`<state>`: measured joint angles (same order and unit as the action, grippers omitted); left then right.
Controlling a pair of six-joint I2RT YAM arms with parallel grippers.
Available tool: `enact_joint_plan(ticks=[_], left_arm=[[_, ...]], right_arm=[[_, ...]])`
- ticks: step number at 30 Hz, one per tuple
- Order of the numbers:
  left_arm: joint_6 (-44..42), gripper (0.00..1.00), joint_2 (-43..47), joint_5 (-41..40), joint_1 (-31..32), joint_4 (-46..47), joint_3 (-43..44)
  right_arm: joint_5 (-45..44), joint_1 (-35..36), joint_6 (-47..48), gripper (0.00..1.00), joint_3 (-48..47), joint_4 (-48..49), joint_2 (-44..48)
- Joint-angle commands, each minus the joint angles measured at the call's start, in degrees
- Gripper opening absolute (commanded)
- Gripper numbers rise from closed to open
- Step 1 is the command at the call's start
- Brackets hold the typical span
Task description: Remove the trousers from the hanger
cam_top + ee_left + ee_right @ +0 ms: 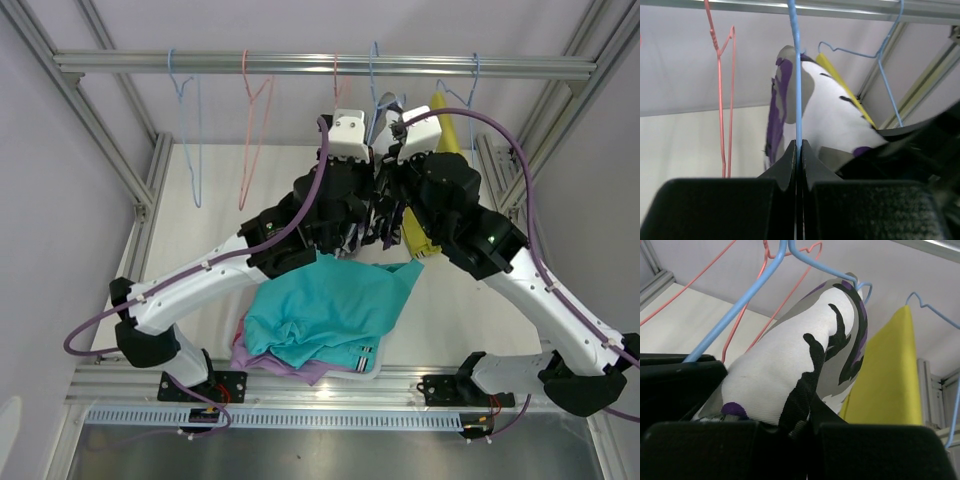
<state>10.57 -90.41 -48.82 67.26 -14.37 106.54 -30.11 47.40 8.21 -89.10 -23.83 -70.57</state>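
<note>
The camouflage trousers [805, 370] hang on a blue hanger [798, 75] from the rail; they also show in the left wrist view [830, 115]. My left gripper [798, 150] is shut on the blue hanger's wire. My right gripper [807, 427] is shut on the camouflage trousers' upper part. Mustard yellow trousers [890, 380] hang on another blue hanger [885, 65] just to the right; they show in the top view [448, 135]. Teal trousers [330, 310] lie on the table over lilac trousers [300, 368]. Both grippers [394, 158] meet under the rail.
A bare pink hanger [255, 130] and a bare light-blue hanger [190, 120] hang left on the rail [300, 65]. Another pink hanger [722, 95] hangs left of my left gripper. Aluminium frame posts [135, 190] flank the white table.
</note>
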Motion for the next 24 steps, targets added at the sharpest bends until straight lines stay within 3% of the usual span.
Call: enact_joint_plan(ticks=[1, 13, 24], left_arm=[[1.7, 0.0, -1.6, -0.8, -1.3, -3.4, 0.4], [5.7, 0.01, -0.4, -1.3, -2.5, -7.1, -4.8], [4.9, 0.0, 2.8, -0.8, -2.5, -2.3, -18.4]], right_arm=[[0.1, 0.4, 2.7, 0.0, -7.6, 9.6, 3.7], [-2.8, 0.4, 5.6, 0.0, -8.4, 6.3, 10.5], [-3.8, 0.4, 6.0, 0.0, -14.2, 2.8, 11.0]])
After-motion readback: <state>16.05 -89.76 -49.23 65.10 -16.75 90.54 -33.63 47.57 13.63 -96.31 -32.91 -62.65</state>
